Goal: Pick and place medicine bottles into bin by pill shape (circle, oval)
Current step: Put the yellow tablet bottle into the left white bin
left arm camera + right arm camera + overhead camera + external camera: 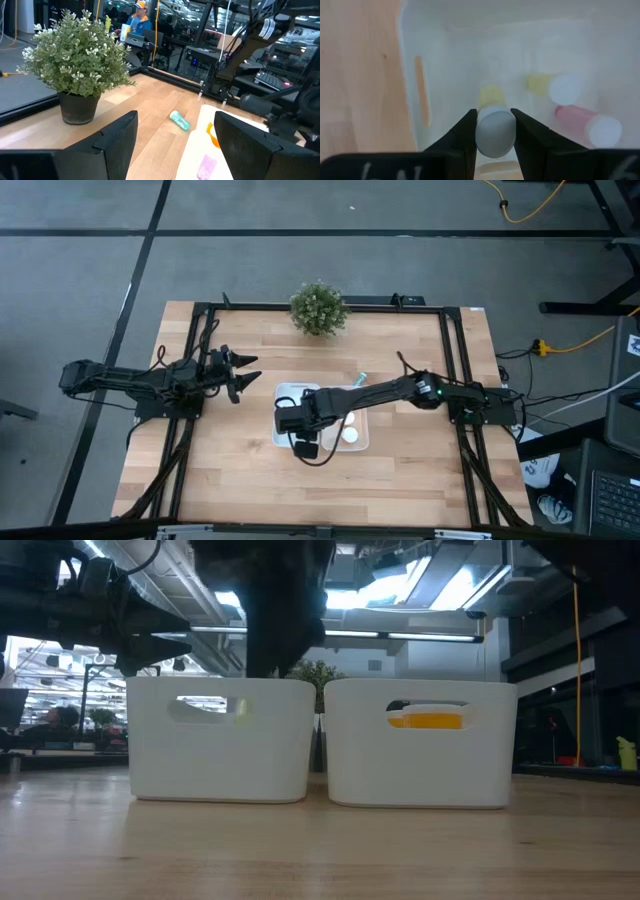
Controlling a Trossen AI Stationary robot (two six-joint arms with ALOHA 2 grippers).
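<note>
Right wrist view shows the right gripper (492, 131) clamped on a small bottle (494, 129): the two dark fingers press its white cap from both sides, and the yellowish body points down into a white bin (420, 30) below. On the floor of this bin already lie a yellow bottle (555, 86) and a pink bottle (587, 122), both on their sides and close to each other. From above, the right arm reaches across the table (230, 480) and its gripper (288, 418) hangs over the left one of the two bins, which stand side by side at the middle of the table. The left gripper (243, 373) waits beside the bins with its fingers apart and holds nothing. One teal bottle (179, 120) lies on the wood just beside the bins, near a potted plant (75, 65), and in the level view something orange (430, 720) shows through the handle slot of the other bin. I judge that the step in hand is the drop into the bin. To do it well, the gripper should go a little lower inside the walls, so the bottle does not bounce out, and should aim at the free floor and not on the two bottles lying there. The fingers should open fully before the arm rises, otherwise the cap may stick and the bottle is dragged out again. I cannot tell from here the pill shape inside.
</note>
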